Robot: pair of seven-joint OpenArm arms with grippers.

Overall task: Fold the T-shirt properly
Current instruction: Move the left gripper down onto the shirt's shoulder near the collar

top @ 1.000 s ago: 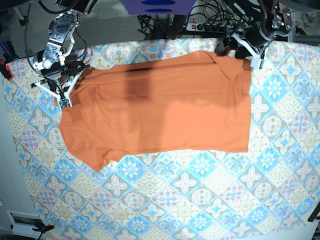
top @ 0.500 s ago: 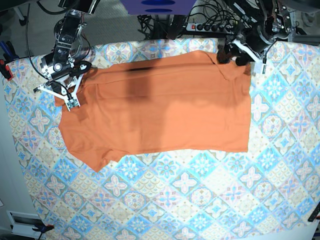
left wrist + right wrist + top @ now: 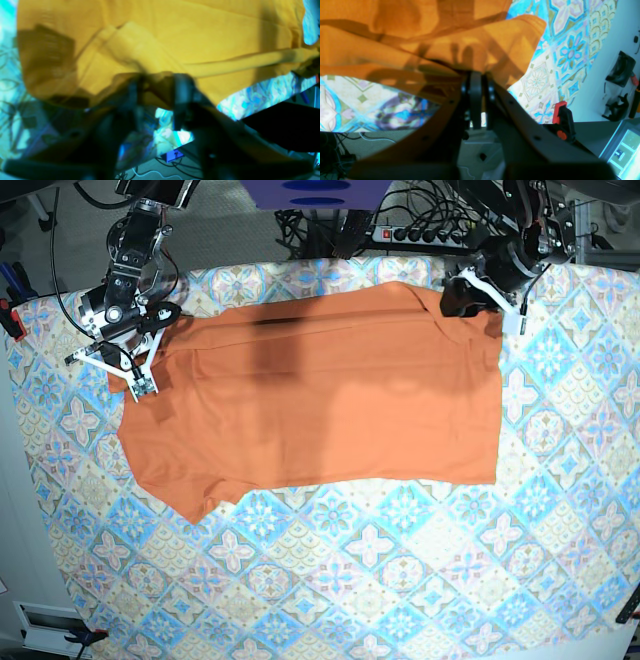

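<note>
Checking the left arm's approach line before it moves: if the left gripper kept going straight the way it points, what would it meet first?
Most likely the T-shirt: the left gripper already sits at its far edge, with orange fabric filling the view ahead. Depth is unclear in this blurred picture.

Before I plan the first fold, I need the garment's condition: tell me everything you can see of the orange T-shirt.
The T-shirt is plain orange, thin and soft-looking, with no print. It lies spread almost flat on the patterned cloth, one short sleeve pointing toward the near left. The right gripper is shut on its far-left edge, lifting the fabric slightly. The left gripper has its jaws around the bunched far-right corner.
</note>
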